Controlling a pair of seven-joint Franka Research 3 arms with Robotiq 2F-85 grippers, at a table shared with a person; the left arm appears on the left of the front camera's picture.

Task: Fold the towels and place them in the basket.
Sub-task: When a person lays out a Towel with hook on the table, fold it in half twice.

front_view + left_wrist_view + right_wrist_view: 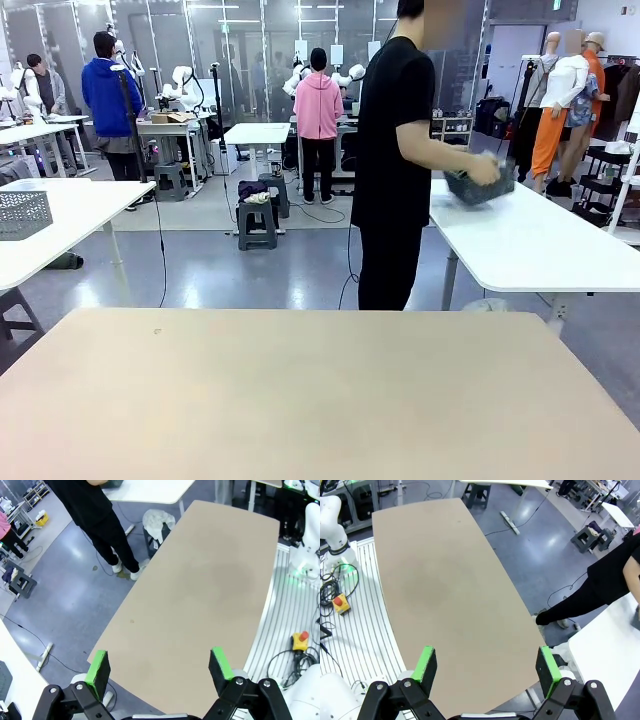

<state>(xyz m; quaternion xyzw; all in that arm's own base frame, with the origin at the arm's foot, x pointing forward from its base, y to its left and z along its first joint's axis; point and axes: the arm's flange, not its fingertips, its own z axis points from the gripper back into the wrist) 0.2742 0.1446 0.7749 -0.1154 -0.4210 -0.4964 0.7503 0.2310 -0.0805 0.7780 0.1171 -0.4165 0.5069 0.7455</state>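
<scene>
Beyond the left far corner of the beige table, a light-grey perforated crate stands upright on a white side table. What it holds cannot be made out.

Above the beige table's near edge, the left gripper hangs with its jaws spread wide and nothing between the green pads. The right gripper hangs above the same edge, equally wide and empty.

Behind the beige table's far edge, a person in black stands turned to the right. The person's hand is closed on the rim of the basket, beyond the beige table's right far corner. The dark-grey basket is tilted, its long axis running across the picture, just over the corner of another white table. Whether anything lies inside it cannot be told.
</scene>
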